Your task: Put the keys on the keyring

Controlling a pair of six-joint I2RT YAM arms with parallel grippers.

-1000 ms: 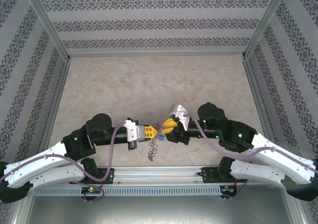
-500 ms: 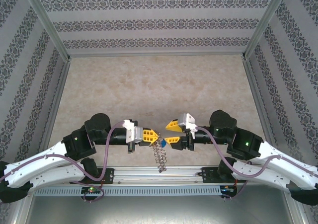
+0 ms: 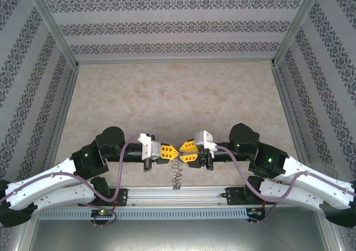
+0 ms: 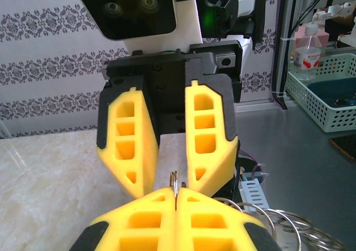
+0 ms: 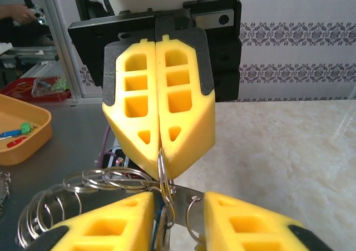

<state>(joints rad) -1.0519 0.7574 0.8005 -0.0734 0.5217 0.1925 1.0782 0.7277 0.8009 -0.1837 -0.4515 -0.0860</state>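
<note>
The keyring [image 3: 177, 174] hangs as a bunch of wire loops below the point where both grippers meet, near the table's front edge. My left gripper [image 3: 172, 151] is shut on one thin wire loop [image 4: 175, 183] of it. The right gripper [image 3: 183, 152] faces it tip to tip. Its fingers [image 5: 108, 229] stand apart on either side of the keyring's flat plate [image 5: 210, 200] and the pinched loop [image 5: 162, 167]. A thin blue edge [image 5: 156, 224] shows beside that loop; I cannot tell whether it is one of the keys.
The aluminium rail [image 3: 178, 195] runs just below the hanging loops. Off the table stand an orange tray [image 5: 25, 137] with small coloured items, a green basket [image 4: 325, 98] and a bottle [image 4: 307, 49]. Patterned walls close the table's sides and back.
The right gripper backed off to the right with jaws wide, then came back in to the left gripper's tips and narrowed. The hanging loops swung under the meeting point. The left gripper stayed shut.
</note>
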